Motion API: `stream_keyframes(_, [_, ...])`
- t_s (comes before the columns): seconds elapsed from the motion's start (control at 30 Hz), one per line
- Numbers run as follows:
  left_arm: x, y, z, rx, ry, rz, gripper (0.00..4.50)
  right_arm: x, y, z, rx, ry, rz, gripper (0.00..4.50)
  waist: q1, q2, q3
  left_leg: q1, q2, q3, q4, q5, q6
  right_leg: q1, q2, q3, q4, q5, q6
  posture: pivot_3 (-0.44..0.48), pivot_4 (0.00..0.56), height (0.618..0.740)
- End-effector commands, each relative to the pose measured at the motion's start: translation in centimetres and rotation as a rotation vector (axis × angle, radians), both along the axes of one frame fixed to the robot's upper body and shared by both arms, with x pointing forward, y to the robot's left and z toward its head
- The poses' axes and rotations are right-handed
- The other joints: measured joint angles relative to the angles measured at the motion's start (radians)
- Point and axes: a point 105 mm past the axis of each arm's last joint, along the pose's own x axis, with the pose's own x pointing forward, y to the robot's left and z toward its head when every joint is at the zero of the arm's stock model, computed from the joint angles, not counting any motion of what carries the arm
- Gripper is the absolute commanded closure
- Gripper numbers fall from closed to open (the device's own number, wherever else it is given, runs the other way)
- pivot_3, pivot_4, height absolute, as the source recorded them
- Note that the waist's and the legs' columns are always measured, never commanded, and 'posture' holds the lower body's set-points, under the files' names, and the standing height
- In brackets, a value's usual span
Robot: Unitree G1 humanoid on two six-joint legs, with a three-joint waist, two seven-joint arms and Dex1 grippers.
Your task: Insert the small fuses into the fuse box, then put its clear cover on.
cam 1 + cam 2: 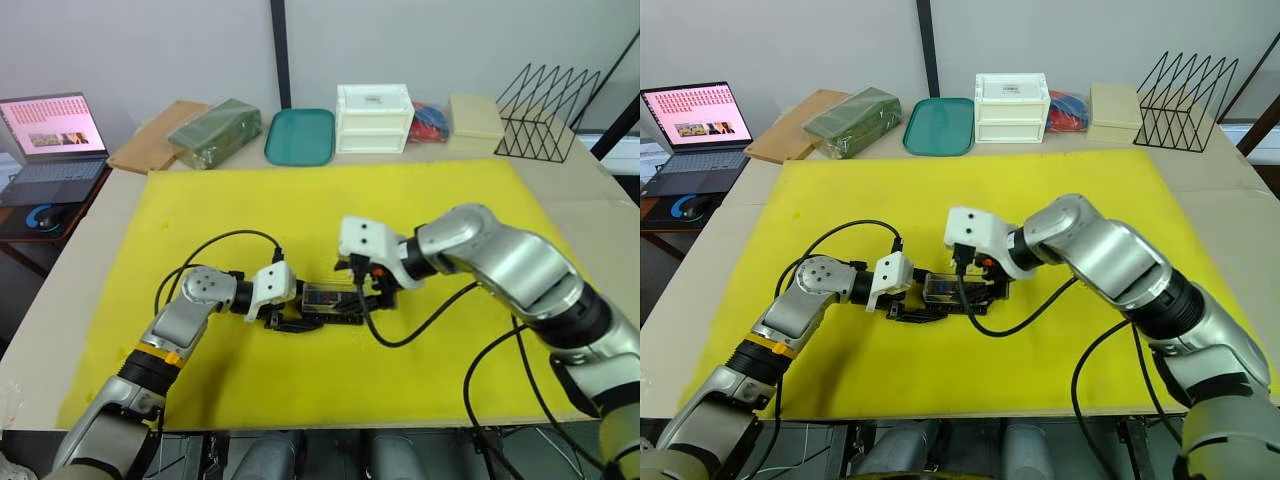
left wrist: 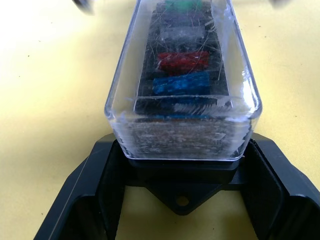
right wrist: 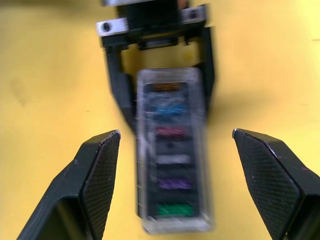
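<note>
The black fuse box (image 1: 330, 298) lies on the yellow mat (image 1: 480, 200), with the clear cover (image 2: 180, 75) sitting over it. Through the cover I see small fuses in a row: blue (image 2: 180, 85), red (image 2: 182, 61), purple (image 3: 174, 183) and green (image 3: 172, 210). My left gripper (image 2: 180, 150) is shut on the box's left end, one finger at each side of its base. Over the other end my right gripper (image 3: 175, 135) stands open, its fingers (image 3: 100, 170) wide apart and clear of the cover.
Along the table's back stand a teal tray (image 1: 300, 136), a white drawer box (image 1: 374, 118), a green package (image 1: 215, 130), a tan box (image 1: 475, 115) and a wire rack (image 1: 545, 110). A laptop (image 1: 50, 135) sits far left. Black cables (image 1: 420, 325) loop on the mat.
</note>
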Motion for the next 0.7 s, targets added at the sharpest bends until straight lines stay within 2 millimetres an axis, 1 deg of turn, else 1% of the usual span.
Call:
stream_keyframes(0.03, [0.2,0.3,-0.1,0.013,-0.004,0.014,1.74,-0.6,-0.2,2.5,0.051,-0.058,0.033,0.69,0.0,0.0,0.0,0.0,0.0,0.0,0.0,0.0,0.0,0.0,0.0,0.0,0.0,0.0,0.0,0.0,0.15,0.74])
stream_keyframes(0.1, [0.2,0.3,-0.1,0.012,-0.005,0.015,1.74,-1.1,-0.2,3.3,0.115,-0.069,0.066,0.69,0.001,0.0,0.0,0.0,0.0,0.0,0.0,0.0,0.0,0.0,0.0,0.0,0.0,0.0,0.0,0.0,0.15,0.74])
stream_keyframes(0.2, [0.2,0.3,-0.1,0.012,-0.004,0.016,1.74,-1.7,0.1,3.7,0.205,-0.068,0.101,1.3,0.0,0.0,0.0,0.0,0.0,0.0,0.0,0.0,0.0,0.0,0.0,0.0,0.0,0.0,0.0,0.0,0.15,0.74])
stream_keyframes(0.27, [0.2,0.3,-0.1,0.012,-0.004,0.015,1.74,-1.9,0.5,3.4,0.266,-0.058,0.103,1.93,0.0,0.0,0.0,0.0,0.0,0.0,0.0,0.0,0.0,0.0,0.0,0.0,0.0,0.0,0.0,0.0,0.15,0.74])
stream_keyframes(0.3, [0.2,0.3,-0.1,0.012,-0.004,0.015,1.74,-1.8,0.6,3.4,0.289,-0.065,0.1,2.31,0.0,0.0,0.0,0.0,0.0,0.0,0.0,0.0,0.0,0.0,0.0,0.0,0.0,0.0,0.0,0.0,0.15,0.74])
stream_keyframes(0.37, [0.2,0.3,-0.1,0.012,-0.004,0.014,1.74,-1.4,0.7,3.2,0.321,-0.074,0.08,2.87,0.0,0.0,0.0,0.0,0.0,0.0,0.0,0.0,0.0,0.0,0.0,0.0,0.0,0.0,0.0,0.0,0.15,0.74])
stream_keyframes(0.43, [0.2,0.3,-0.2,0.012,-0.004,0.014,1.74,-1.1,0.6,3.0,0.349,-0.075,0.056,3.63,0.0,0.0,0.0,0.0,0.0,0.0,0.0,0.0,0.0,0.0,0.0,0.0,0.0,0.0,0.0,0.0,0.15,0.74])
stream_keyframes(0.53, [0.2,0.3,-0.2,0.013,-0.006,0.013,1.74,-0.8,0.6,2.4,0.395,-0.058,0.036,4.48,0.0,0.0,0.0,0.0,0.0,0.0,0.0,0.0,0.0,0.0,0.0,0.0,0.0,0.0,0.0,0.0,0.15,0.74])
stream_keyframes(0.7, [0.2,0.3,-0.3,0.016,-0.008,0.013,1.74,-0.7,0.5,1.4,0.419,-0.041,0.024,4.48,0.0,0.0,0.0,0.0,0.0,0.0,0.0,0.0,0.0,0.0,0.0,0.0,0.0,0.0,0.0,0.0,0.15,0.74])
